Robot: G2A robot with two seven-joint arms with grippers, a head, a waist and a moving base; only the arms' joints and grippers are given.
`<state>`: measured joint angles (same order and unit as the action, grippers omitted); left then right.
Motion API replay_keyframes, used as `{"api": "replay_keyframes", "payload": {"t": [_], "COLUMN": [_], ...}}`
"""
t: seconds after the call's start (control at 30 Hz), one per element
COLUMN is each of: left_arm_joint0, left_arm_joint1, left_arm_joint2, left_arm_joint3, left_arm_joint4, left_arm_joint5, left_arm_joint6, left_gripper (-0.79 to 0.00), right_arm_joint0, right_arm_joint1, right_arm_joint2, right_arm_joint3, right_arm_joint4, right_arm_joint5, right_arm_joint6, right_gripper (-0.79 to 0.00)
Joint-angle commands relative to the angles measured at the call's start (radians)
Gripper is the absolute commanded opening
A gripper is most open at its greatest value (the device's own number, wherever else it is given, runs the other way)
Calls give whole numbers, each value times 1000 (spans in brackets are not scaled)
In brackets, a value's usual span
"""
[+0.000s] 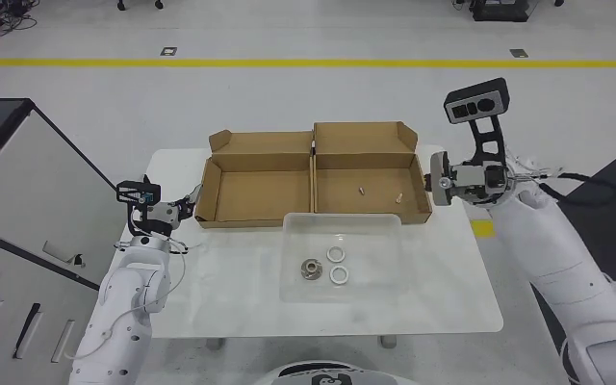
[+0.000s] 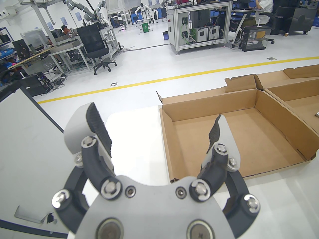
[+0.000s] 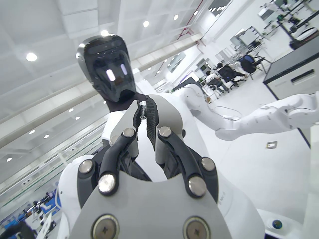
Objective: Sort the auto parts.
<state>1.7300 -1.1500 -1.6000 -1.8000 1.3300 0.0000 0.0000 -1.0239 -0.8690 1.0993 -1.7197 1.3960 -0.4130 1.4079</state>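
Note:
My right gripper is shut on a small silver screw, its fingers tilted up away from the table. In the top view this right gripper hangs just past the right end of the right cardboard box, where two small screws lie. My left gripper is open and holds nothing, close to the left wall of the left cardboard box, which is bare inside. In the top view the left gripper is at the left box's outer side. A clear tray holds a metal hub and two white rings.
The white table has bare room right of the tray and along its front. A grey cabinet stands left of the table. The yellow floor line runs behind the boxes.

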Motion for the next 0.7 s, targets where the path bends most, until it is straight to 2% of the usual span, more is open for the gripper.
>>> {"api": "replay_keyframes", "payload": {"t": [0.0, 0.2, 0.3, 0.67], "left_arm_joint0": [0, 0, 0, 0], "left_arm_joint1": [0, 0, 0, 0], "left_arm_joint2": [0, 0, 0, 0], "left_arm_joint3": [0, 0, 0, 0], "left_arm_joint4": [0, 0, 0, 0], "left_arm_joint5": [0, 0, 0, 0], "left_arm_joint6": [0, 0, 0, 0], "left_gripper": [0, 0, 0, 0], "right_arm_joint0": [1, 1, -7, -9], "right_arm_joint1": [1, 1, -4, -76], "right_arm_joint2": [-2, -2, 2, -95], "right_arm_joint3": [1, 1, -34, -106], "right_arm_joint4": [-4, -4, -10, 359], "right_arm_joint5": [-3, -3, 18, 127], "right_arm_joint6": [-3, -3, -43, -9], "right_gripper": [-785, -785, -785, -785]}}
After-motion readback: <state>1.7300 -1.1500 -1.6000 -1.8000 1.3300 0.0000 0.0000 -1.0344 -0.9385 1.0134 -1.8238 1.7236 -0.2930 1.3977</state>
